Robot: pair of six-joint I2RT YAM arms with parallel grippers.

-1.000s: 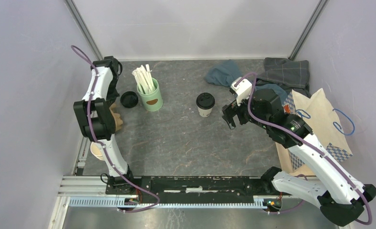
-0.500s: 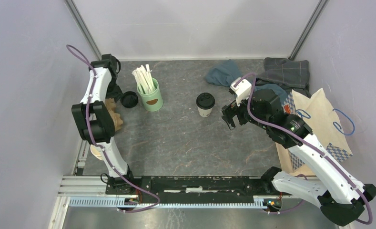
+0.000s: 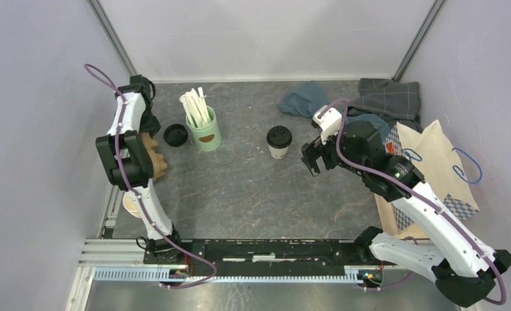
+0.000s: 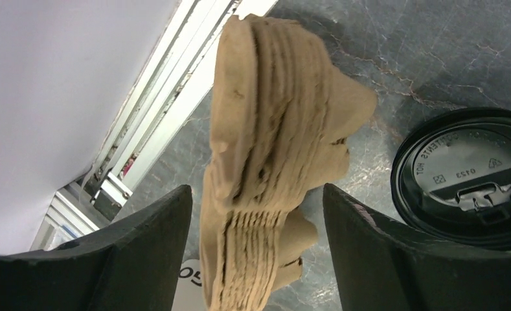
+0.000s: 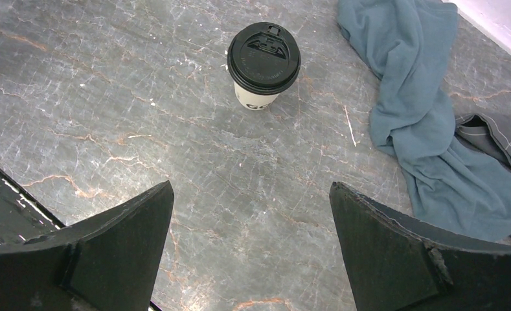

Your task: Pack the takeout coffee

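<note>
Right jaws wide, facing coffee cup (image 5: 263, 61) from near its right, ready to grasp | left jaws wide, astride tray stack (image 4: 272, 129), far left of cup

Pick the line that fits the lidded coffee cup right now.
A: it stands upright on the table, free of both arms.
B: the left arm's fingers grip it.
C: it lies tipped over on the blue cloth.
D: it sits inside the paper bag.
A: the takeout coffee stands upright on the table, lid on, with a clear gap to the open right arm's fingers.
</note>
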